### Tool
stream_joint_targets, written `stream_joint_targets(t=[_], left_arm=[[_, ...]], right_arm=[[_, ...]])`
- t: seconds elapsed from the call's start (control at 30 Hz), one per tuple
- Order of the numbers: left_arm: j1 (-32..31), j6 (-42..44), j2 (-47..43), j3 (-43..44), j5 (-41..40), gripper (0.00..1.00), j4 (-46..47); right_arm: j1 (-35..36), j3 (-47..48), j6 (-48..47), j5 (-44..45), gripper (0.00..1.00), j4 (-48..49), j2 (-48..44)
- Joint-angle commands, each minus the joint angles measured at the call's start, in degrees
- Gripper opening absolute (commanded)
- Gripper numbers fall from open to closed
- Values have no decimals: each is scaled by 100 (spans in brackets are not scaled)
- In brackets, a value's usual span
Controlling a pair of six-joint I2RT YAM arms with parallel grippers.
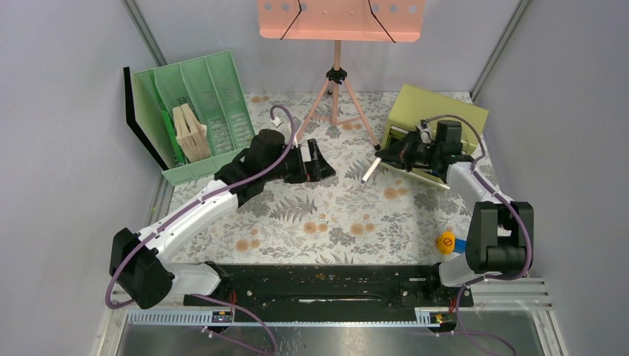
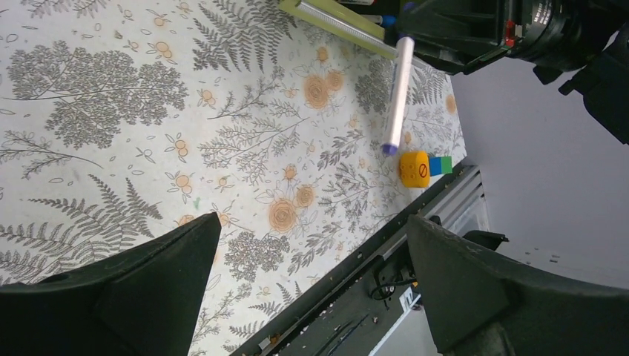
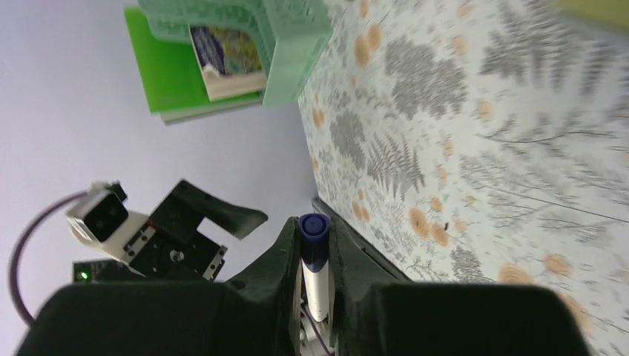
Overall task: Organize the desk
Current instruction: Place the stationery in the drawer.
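The floral-print desk (image 1: pixel 326 215) fills the middle of the top view. My right gripper (image 1: pixel 386 157) hovers at the right rear, shut on a white marker (image 1: pixel 369 170) with a dark blue cap. The marker (image 3: pixel 315 259) lies lengthwise between the fingers in the right wrist view, white barrel sticking out past the right gripper (image 3: pixel 315 226). The left wrist view shows the same marker (image 2: pixel 397 93) hanging above the desk (image 2: pixel 148 111). My left gripper (image 1: pixel 320 163) is at the desk's centre-left, jaws wide open and empty (image 2: pixel 313 222).
A mint green file organizer (image 1: pixel 204 96) holding books (image 1: pixel 191 133) stands at the back left. A pink music stand (image 1: pixel 337 18) on a tripod is at the back centre. A yellow-green box (image 1: pixel 438 111) sits behind the right gripper. An orange cylinder (image 1: pixel 446 242) and blue block (image 1: pixel 460 245) lie near the right arm's base.
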Motion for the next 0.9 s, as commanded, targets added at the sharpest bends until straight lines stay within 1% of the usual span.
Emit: stream_joint_targets(t=[0.0,0.23,0.43,0.7,0.87], left_arm=[[92,182,-102,206,-201,99,-25],[130,116,-15,137,69,99,164],[130,-16,76,11,350,99,469],[137,-8,227,37,618,99,575],[148,23,269,105,760,99,561]], right_arm=[[-696,-247,41,31,1,20,-123],[-1511,-470,-127,421,0,-365,-363],[-2051,-381,-284,900,0,-658,-555],[-2488,-519,-227,1586,0,-772,-819],[-2623,-657,225,1869,0,-495,-734]])
